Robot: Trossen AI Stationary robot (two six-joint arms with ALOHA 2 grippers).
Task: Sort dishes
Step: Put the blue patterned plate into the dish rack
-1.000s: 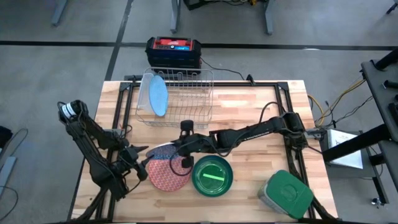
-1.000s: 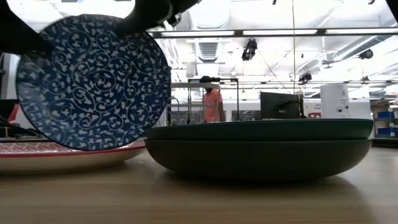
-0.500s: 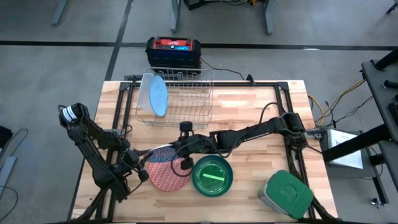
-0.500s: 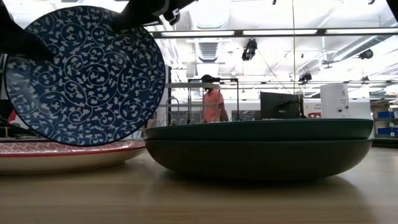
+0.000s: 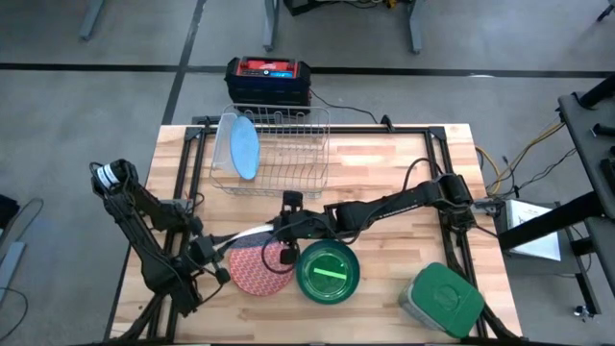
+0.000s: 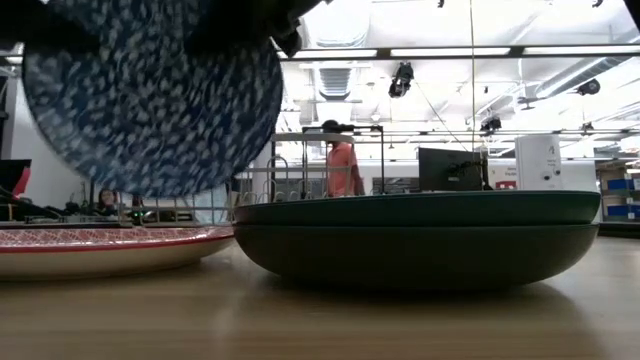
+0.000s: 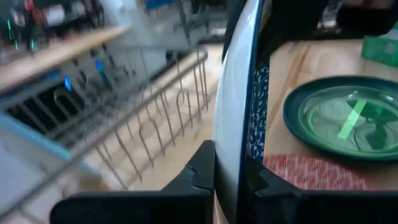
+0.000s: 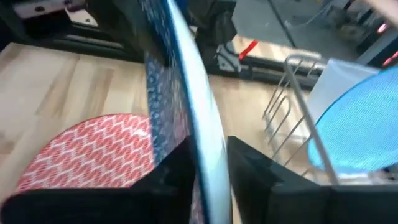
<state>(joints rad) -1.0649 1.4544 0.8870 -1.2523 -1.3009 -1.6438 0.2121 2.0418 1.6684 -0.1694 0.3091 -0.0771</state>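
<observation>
A blue-and-white patterned plate (image 5: 245, 234) stands on edge in the air above a red patterned plate (image 5: 258, 269) that lies flat on the table. My left gripper (image 5: 215, 261) is shut on the blue plate's left rim. My right gripper (image 5: 283, 234) is at its right rim, with the fingers on either side of the edge (image 8: 205, 149) and a narrow gap at one finger. A dark green dish (image 5: 328, 272) rests on the table to the right of the red plate. My left gripper pinches the blue plate's rim (image 7: 231, 158) between its two fingers, one on each face. The fingers come in nearly level from the table's left. The plate stands upright on edge, lifted clear of the red plate (image 6: 100, 245). My right gripper: I cannot tell whether a finger still touches the rim.
A wire rack (image 5: 288, 144) stands at the far side with a light blue plate (image 5: 243, 149) upright in its left end. A grey container with a green lid (image 5: 442, 300) sits at the near right corner. Bare wood lies on the right of the table.
The blue plate has tipped from a slant, with its face showing from above, to stand edge-on. In the low view it has risen a little and is blurred with motion.
</observation>
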